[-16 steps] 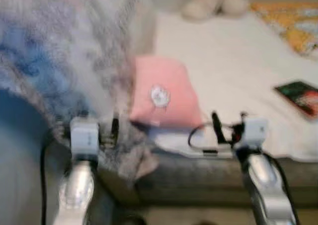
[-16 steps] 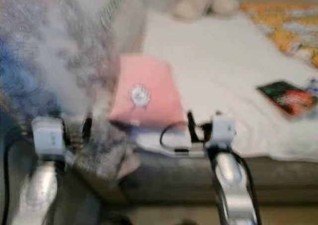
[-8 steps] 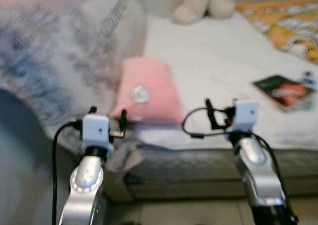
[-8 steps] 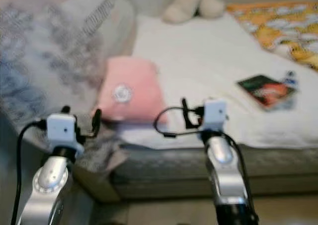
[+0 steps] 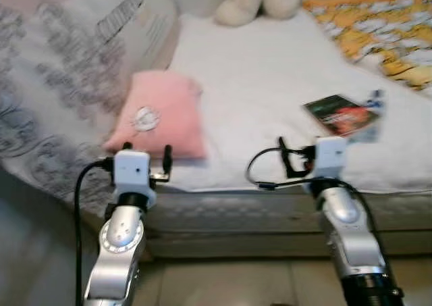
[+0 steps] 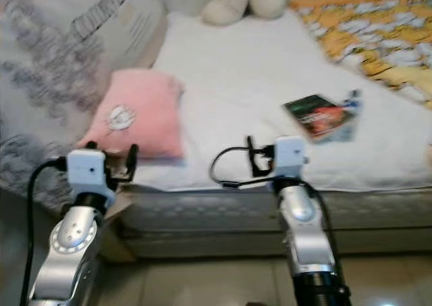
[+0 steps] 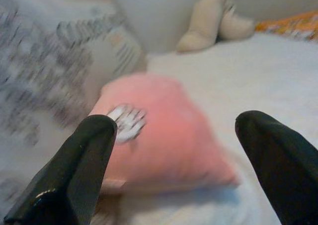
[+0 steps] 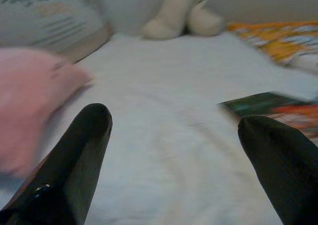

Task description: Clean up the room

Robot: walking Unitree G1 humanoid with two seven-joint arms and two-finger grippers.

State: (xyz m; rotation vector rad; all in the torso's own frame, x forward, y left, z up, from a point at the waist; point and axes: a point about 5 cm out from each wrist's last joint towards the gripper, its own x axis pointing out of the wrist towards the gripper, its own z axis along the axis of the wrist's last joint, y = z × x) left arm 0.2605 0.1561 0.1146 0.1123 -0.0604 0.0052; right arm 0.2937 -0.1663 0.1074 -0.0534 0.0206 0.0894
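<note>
Bed (image 5: 270, 96), white sheet: pink pillow (image 5: 158, 113) near its front left edge, book (image 5: 339, 113) well apart to the right. Left gripper (image 7: 171, 135) and right gripper (image 8: 174, 130) hover at the bed's edge, fingers wide, holding nothing. Advised: centre the left fingers over the pillow's near corner before closing.

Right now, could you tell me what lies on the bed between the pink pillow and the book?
Only bare white sheet lies between the pink pillow and the book, in the left eye view.
</note>
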